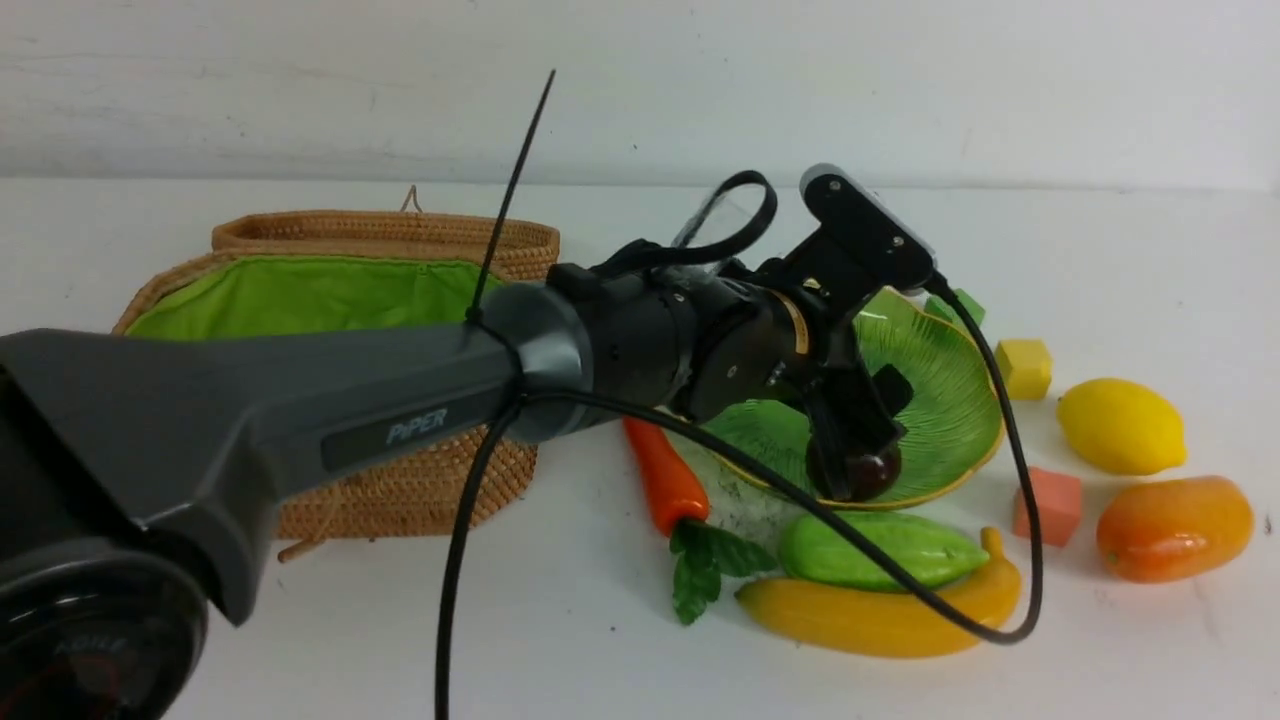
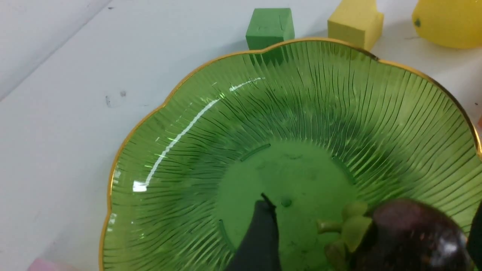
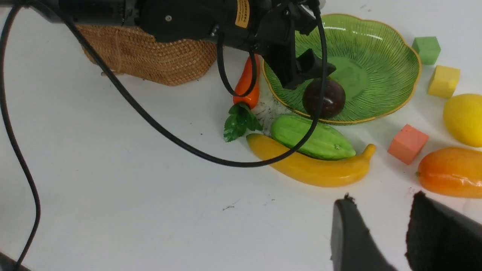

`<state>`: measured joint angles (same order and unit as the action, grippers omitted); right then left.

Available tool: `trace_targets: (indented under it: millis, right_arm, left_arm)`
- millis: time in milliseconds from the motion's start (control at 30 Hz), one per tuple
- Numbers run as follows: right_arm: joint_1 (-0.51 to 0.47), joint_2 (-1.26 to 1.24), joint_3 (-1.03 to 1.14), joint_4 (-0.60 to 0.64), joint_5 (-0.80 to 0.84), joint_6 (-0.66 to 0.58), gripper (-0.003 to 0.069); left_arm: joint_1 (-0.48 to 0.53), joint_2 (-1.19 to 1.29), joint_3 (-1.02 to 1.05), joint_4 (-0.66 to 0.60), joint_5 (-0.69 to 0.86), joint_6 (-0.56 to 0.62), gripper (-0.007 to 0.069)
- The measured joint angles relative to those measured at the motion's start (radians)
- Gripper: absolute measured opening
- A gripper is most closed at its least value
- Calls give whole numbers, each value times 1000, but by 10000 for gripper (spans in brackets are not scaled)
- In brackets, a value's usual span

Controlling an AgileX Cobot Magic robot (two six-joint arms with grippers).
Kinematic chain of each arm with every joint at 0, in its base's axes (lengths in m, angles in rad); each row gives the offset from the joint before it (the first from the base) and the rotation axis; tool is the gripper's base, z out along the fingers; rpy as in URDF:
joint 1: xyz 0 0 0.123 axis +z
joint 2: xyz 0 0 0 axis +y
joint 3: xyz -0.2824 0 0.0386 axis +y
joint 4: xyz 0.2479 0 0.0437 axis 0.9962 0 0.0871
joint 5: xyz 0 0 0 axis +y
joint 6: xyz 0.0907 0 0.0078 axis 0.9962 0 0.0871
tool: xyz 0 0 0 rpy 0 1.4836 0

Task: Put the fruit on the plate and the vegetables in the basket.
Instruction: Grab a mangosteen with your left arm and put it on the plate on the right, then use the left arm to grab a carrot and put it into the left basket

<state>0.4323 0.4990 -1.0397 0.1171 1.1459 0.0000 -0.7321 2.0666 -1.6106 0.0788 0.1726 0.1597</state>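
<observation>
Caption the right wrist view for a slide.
Left gripper open over maroon fruit in green plate; banana, gourd and carrot lie outside it.

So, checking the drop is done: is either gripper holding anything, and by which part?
Nothing looks held. The left gripper stands open above the maroon ball, which rests in the plate; the right gripper is open, empty.

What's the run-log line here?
left gripper: open above maroon ball | maroon ball: resting in green plate | right gripper: open, empty
</observation>
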Motion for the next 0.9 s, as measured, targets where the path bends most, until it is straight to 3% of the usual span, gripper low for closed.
trace_targets:
  millis: [100, 200, 300, 400, 433, 500, 567, 667, 900]
  right_arm:
    - [0, 0, 0, 0, 0, 0, 236]
    - [0, 0, 0, 0, 0, 0, 237]
    - [0, 0, 0, 0, 0, 0, 238]
    - [0, 0, 0, 0, 3, 0, 238]
    - [0, 0, 0, 0, 3, 0, 238]
    - [0, 0, 0, 0, 4, 0, 238]
    - [0, 0, 0, 0, 5, 0, 238]
    - [0, 0, 0, 0, 7, -9, 238]
    - [0, 0, 0, 0, 7, -20, 238]
  left_arm:
    - [-6, -37, 0, -7, 101, -7, 636]
    - [-22, -113, 0, -30, 231, -72, 549]
    - [-36, -217, 0, -59, 381, -217, 395]
    - [-41, -290, -8, -67, 546, -412, 171]
    - [-41, -293, -7, -67, 555, -412, 171]
    - [-41, -293, -8, -51, 654, -479, 71]
    - [-41, -271, -8, -42, 695, -497, 69]
    - [-39, -217, -7, -12, 720, -537, 143]
    - [21, -86, -7, 79, 627, -733, 482]
